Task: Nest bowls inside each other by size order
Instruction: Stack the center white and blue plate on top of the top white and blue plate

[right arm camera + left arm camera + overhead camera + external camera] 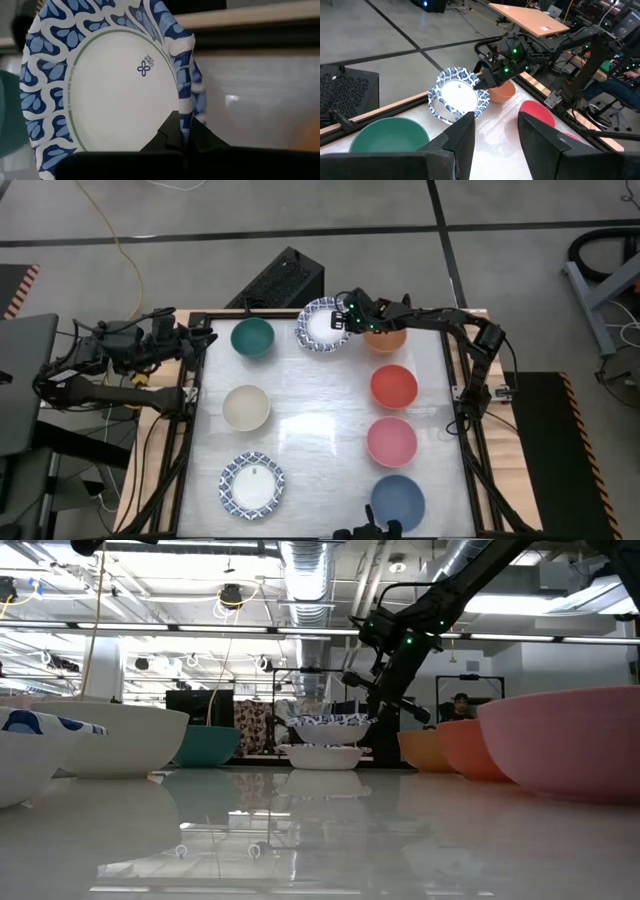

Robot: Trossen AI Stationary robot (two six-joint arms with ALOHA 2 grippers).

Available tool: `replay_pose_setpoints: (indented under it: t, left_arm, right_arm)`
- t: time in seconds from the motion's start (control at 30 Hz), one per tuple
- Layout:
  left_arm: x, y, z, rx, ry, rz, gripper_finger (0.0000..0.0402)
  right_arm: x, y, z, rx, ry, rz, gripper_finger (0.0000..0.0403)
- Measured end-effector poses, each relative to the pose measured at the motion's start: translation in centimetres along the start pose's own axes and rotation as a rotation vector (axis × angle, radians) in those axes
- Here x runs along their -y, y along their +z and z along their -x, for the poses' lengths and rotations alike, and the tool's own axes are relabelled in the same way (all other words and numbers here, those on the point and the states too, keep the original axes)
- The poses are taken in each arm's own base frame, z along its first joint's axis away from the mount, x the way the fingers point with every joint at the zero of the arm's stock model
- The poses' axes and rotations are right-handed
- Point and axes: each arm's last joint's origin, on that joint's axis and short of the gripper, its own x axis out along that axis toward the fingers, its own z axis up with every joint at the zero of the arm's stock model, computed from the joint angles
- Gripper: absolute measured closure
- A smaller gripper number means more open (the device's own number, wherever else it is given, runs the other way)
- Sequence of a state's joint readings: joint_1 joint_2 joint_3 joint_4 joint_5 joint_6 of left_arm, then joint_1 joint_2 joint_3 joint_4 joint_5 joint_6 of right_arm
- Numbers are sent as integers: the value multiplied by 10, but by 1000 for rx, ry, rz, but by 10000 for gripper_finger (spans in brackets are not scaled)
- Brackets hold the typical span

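Observation:
My right gripper (345,320) is shut on a white bowl with a blue patterned rim (320,326) at the table's far middle. In the low view that bowl (330,726) hangs just above a second white bowl (322,756), which stands on the table; its patterned rim (439,111) shows in the left wrist view. On the table also stand teal (252,337), cream (246,407), orange (390,338), red (394,386), pink (391,441) and blue (397,502) bowls, and one more patterned bowl (251,484). My left gripper (495,140) waits open at the far left. My right gripper pinches the patterned bowl's rim (184,107) on its right-hand side, one finger inside the bowl and one outside. The fingers (482,82) come slanting down from the table's right. The bowl is lifted clear, mouth up and nearly level, over the bowl below it.
A black box (280,280) lies on the floor beyond the table's far edge. The wooden table frame (200,315) runs around the white top. Bare tabletop lies in the middle (320,430), between the left and right columns of bowls.

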State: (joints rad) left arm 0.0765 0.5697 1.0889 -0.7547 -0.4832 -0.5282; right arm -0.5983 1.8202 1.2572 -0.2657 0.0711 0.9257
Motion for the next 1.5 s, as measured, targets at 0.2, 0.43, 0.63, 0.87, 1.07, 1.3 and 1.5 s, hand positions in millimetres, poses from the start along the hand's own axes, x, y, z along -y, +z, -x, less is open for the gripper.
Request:
replay_pose_setpoints:
  t: [0.2,0.43,0.63,0.87,1.07,1.3,1.5]
  left_arm:
    - [0,0,0,0,0,0,264]
    - [0,0,0,0,0,2,264]
    - [0,0,0,-1,0,7,264]
    - [0,0,0,-3,0,14,264]
    - [-1,-1,0,-12,5,12,264]
    - [-1,-2,0,-16,8,10,264]
    - [-1,-2,0,-15,8,10,264]
  right_arm:
    - [-4,1,-4,7,49,-2,395]
    - [-2,0,-4,1,39,-12,395]
    - [-1,-1,-8,-8,29,-6,394]
    - [2,-7,-23,-42,27,-3,394]
    - [3,-6,-23,-38,26,-6,394]
    - [3,-7,-23,-38,27,34,394]
    - [3,-7,-23,-37,28,67,368]
